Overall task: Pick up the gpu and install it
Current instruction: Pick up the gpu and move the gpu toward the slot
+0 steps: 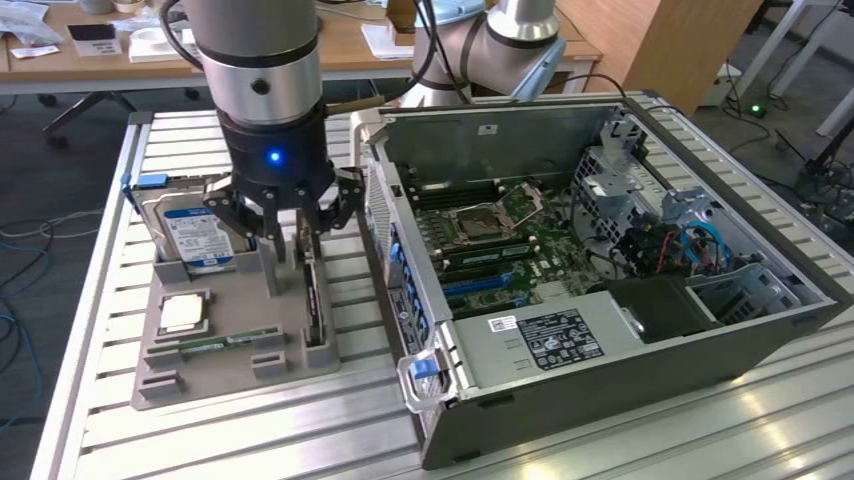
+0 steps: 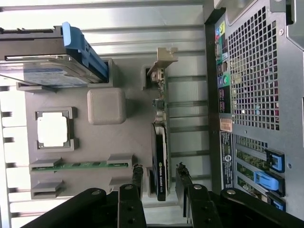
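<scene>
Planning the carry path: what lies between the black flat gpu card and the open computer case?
Bare slatted metal table lies between the black flat gpu card and the grey computer case, as the wrist view shows.

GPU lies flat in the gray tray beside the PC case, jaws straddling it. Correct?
Not flat. The gpu stands on its edge in a slot of the gray tray, beside the PC case. The wrist view looks down on the card's thin edge. The rest holds: the gripper has its jaws straddling the card, one on each side.
</scene>
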You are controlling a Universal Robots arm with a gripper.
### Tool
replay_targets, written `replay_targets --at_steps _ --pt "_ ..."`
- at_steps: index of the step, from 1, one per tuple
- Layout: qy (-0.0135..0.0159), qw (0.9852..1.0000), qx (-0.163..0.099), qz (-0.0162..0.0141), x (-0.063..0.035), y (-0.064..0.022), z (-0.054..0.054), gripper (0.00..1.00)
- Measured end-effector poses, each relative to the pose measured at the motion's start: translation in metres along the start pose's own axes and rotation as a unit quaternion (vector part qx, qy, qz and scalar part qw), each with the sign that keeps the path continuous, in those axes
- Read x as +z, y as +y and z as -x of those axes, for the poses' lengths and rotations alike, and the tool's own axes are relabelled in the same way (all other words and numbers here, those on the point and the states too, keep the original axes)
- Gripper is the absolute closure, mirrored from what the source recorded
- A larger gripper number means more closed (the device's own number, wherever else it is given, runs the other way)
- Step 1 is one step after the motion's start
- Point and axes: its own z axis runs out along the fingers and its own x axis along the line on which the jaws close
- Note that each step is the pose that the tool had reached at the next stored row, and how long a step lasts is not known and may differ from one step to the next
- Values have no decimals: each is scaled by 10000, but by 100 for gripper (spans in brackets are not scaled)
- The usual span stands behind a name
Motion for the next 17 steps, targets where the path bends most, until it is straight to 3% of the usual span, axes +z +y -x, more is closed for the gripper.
replay_targets --at_steps 4,17 --pt "0 10000 0 0 53 -2 -1 58" --pt "1 10000 1 -1 74 -3 -2 58"
